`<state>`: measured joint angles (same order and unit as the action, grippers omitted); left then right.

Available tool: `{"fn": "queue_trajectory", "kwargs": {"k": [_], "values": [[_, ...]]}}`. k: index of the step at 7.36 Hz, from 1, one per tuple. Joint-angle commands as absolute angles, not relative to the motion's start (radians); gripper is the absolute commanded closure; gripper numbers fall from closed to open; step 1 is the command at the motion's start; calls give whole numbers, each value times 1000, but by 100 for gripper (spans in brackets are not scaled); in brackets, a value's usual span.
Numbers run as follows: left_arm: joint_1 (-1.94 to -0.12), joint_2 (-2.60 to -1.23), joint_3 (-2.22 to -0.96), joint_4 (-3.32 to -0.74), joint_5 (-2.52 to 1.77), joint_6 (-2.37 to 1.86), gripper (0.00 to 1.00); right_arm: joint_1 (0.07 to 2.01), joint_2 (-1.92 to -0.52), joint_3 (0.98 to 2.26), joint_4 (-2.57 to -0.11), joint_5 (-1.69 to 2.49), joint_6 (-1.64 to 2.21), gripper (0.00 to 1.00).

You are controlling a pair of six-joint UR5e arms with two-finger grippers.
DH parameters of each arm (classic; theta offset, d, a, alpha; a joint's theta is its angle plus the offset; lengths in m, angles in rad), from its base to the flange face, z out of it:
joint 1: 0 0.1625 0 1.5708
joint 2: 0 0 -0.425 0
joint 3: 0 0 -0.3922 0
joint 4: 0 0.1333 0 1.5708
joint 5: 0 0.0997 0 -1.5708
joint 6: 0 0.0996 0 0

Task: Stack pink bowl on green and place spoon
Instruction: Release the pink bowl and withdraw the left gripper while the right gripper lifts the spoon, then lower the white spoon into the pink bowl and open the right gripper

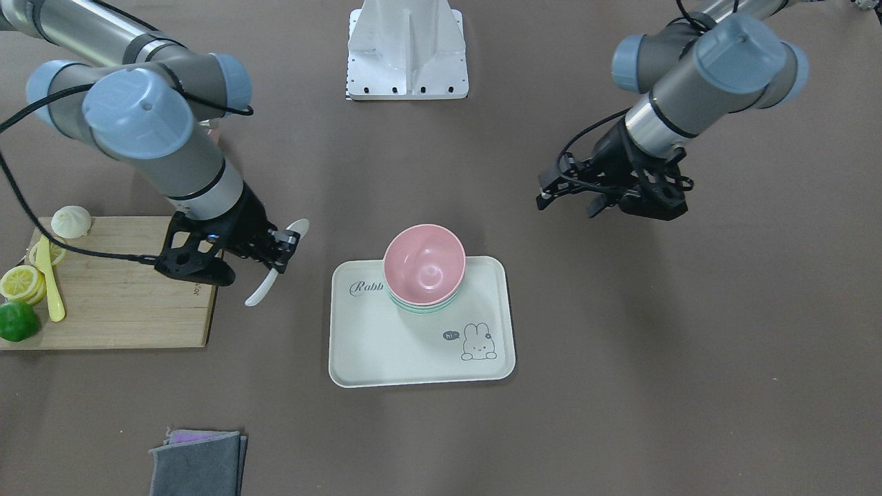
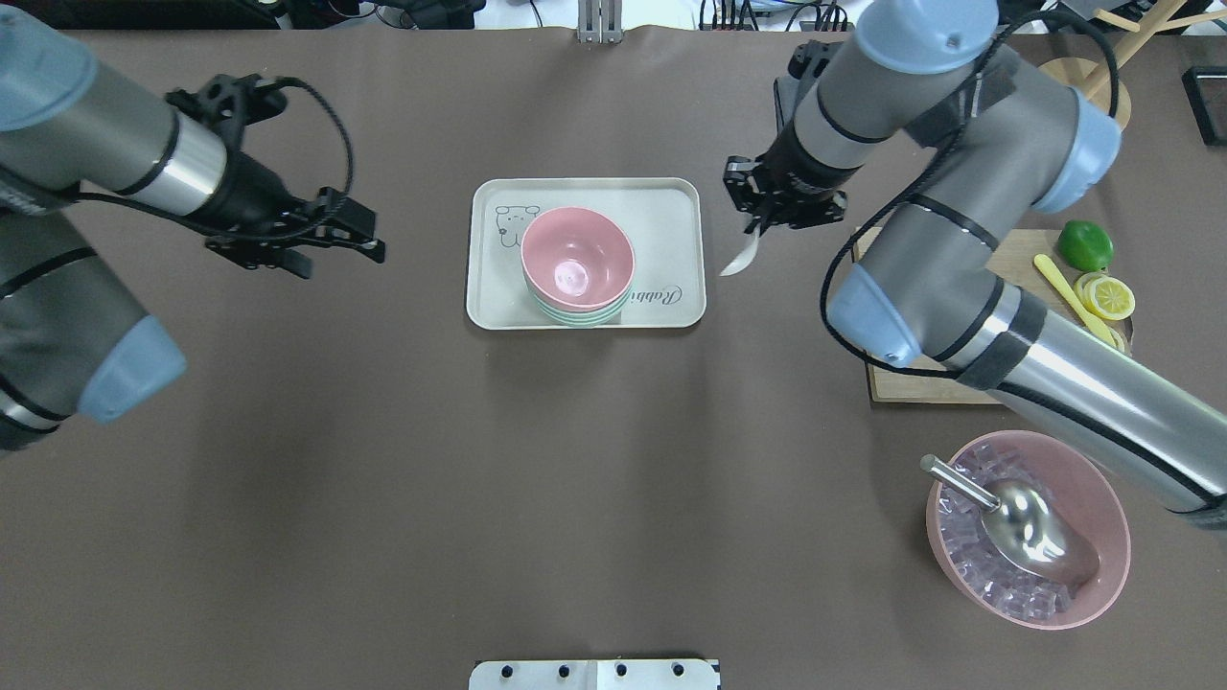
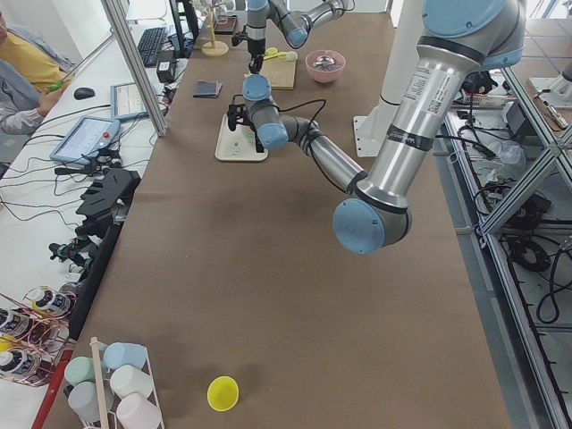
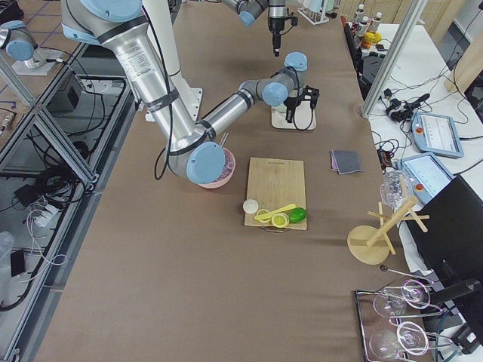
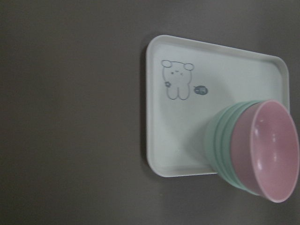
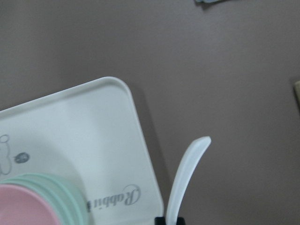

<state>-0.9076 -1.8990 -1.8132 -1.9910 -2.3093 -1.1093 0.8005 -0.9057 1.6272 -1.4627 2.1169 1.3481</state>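
While the pink bowl (image 1: 423, 265) sits nested in the green bowls (image 1: 420, 309), the stack stands on the pale tray (image 1: 386, 344) in the middle of the bench (image 1: 620, 386). They are toward the tray's end nearer the robot, with the printed rabbit at the other end. From the left wrist view several green rims show under the pink one, so that is more than one bowl.

The spoon (image 1: 264, 288), a white one, is not on the tray. The right claw (image 1: 284, 249) has it pinched around the middle, one end sticking out each side of the fingers. It hangs over bare bench between the tray and the wooden board (image 1: 124, 303), just beside the tray's edge without touching it.

The left claw (image 1: 568, 203) hovers on the tray's other side, well apart from it, fingers spread and nothing between them.

On the board lie a lime (image 1: 17, 321), lemon slices (image 1: 21, 281), a yellow knife (image 1: 49, 289) and a white bun (image 1: 71, 221). A grey cloth (image 1: 196, 468) lies at the bench's operator edge, and a big pink bowl of ice (image 2: 1026, 541) with a metal scoop (image 2: 1030, 522) sits near the robot's right.
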Motion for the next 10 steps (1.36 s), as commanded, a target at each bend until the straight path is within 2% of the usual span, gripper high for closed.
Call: {"fn": "queue_trajectory", "kwargs": {"k": [1,2,4,7,8,9,10], "values": [[-994,-1740,-1858,-1996,-2376,-926,2,688,-783,1599,-1463,2029,1535,100],[-996,-1738,-1847,-1994,-2370,-907,2,655,-752,1585,-1451,1984,1580,100],[-996,-1736,-1842,-1996,-2368,-907,2,647,-691,1446,-1343,1971,1606,100],[-996,-1735,-1841,-1996,-2364,-910,2,664,-684,1410,-1327,1970,1592,100],[-996,-1735,-1841,-1996,-2364,-914,2,664,-684,1370,-1286,1970,1592,32],[-996,-1733,-1841,-1996,-2364,-916,2,667,-686,1362,-1269,1970,1589,0],[-996,-1721,-1842,-1996,-2364,-916,2,702,-702,1380,-1272,2006,1563,0]]}}
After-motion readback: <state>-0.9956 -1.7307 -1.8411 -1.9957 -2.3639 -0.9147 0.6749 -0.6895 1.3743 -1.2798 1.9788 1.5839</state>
